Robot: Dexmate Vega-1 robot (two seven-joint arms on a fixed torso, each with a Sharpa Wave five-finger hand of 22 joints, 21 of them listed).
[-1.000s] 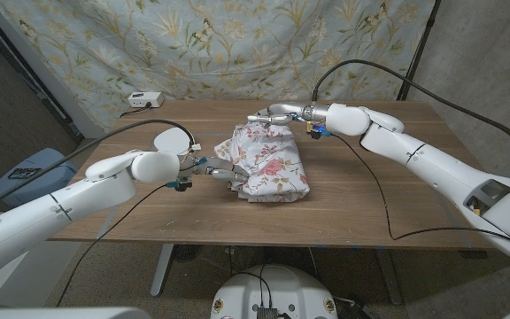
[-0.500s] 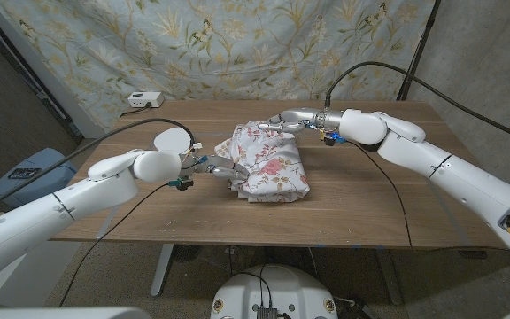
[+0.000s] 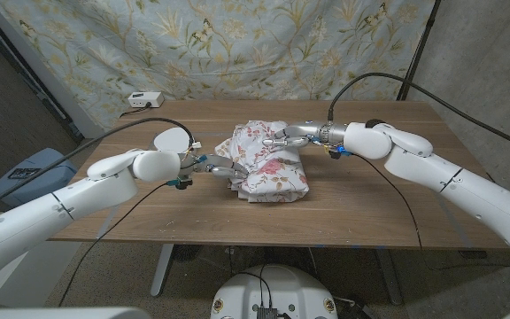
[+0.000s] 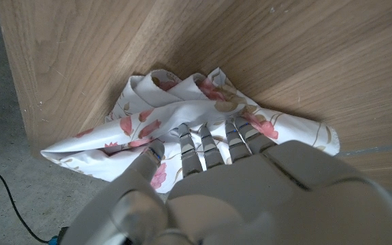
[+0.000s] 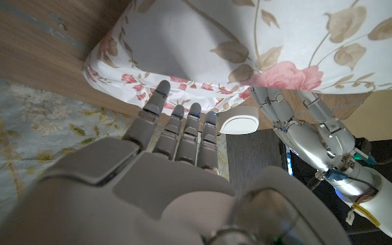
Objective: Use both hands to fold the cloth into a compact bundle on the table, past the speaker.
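1. Cloth [image 3: 264, 162], floral, lies bunched at the centre of the surface [image 3: 370, 199], with the white round speaker [image 3: 172, 139] at its 9 o'clock.
2. Left hand [image 3: 217, 166] grips the cloth's 9 o'clock edge, fingers dug into the folds.
3. Right hand [image 3: 289, 137] hovers over the 1 o'clock corner, fingers straight and holding nothing.
4. Judged step: tightening the bundle. Next, the right hand should press down or tuck that corner inward.

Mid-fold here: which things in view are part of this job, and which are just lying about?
Job:
- floral white-and-pink cloth, bunched mid-table
- left hand, fingers on the cloth
- right hand, at the cloth
- round white speaker

Lying about:
- small white box, far edge
- wooden table
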